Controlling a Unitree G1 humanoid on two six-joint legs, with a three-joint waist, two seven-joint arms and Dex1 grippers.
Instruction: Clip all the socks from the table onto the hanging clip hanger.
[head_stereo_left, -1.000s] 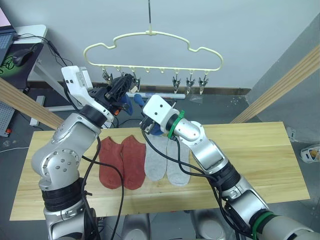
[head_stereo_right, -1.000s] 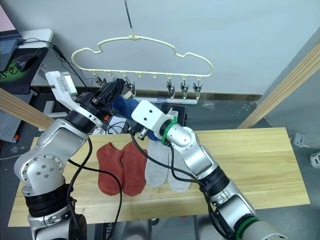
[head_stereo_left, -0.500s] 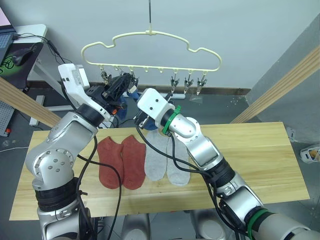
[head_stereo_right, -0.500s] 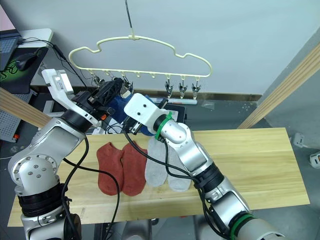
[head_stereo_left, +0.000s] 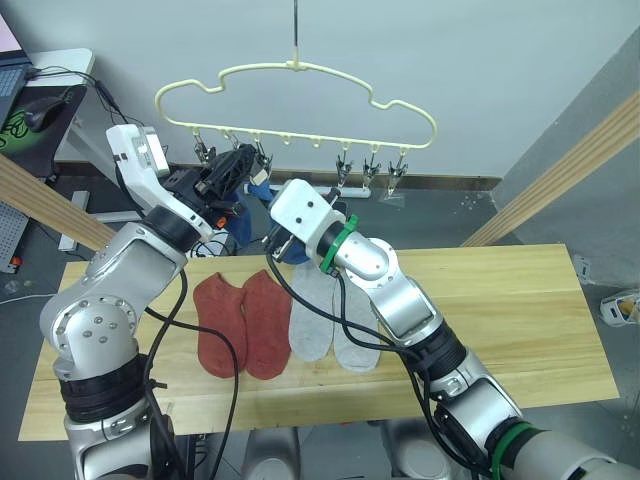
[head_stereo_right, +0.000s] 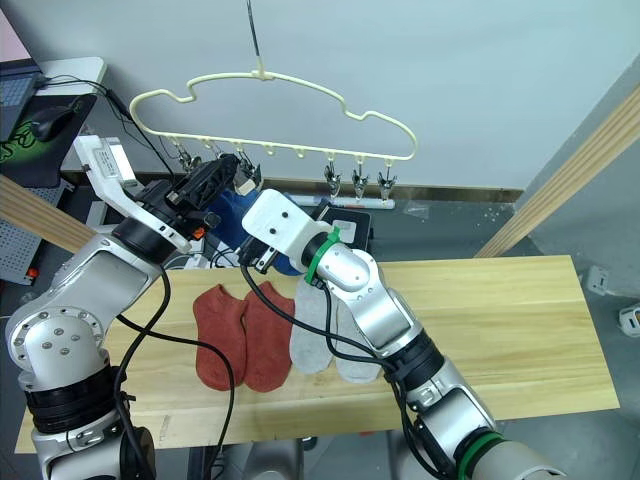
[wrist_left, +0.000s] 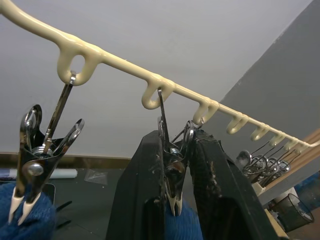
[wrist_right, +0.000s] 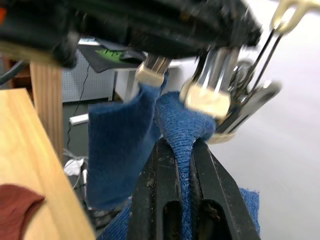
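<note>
The pale-yellow clip hanger (head_stereo_left: 300, 68) hangs above the table's (head_stereo_left: 520, 320) far edge. My left gripper (wrist_left: 172, 165) is shut on one of its metal clips (wrist_left: 173, 180), a finger on each side. My right gripper (wrist_right: 185, 165) is shut on a blue sock (wrist_right: 182, 120) and holds its top edge right at that clip's tips. A second blue sock (wrist_right: 120, 145) hangs from the neighbouring clip (wrist_left: 27, 165). Two rust-red socks (head_stereo_left: 242, 322) and two light grey socks (head_stereo_left: 332, 322) lie flat side by side on the table.
Several free clips (head_stereo_left: 370, 170) hang at the hanger's right end. Slanted wooden frame poles stand at the left (head_stereo_left: 40, 200) and right (head_stereo_left: 560, 170). A desk with a mouse (head_stereo_left: 40, 110) is at the back left. The table's right half is bare planks.
Both grippers have risen and shifted left with the hanger. The right gripper has brought the blue sock up against the clip that the left gripper squeezes.
</note>
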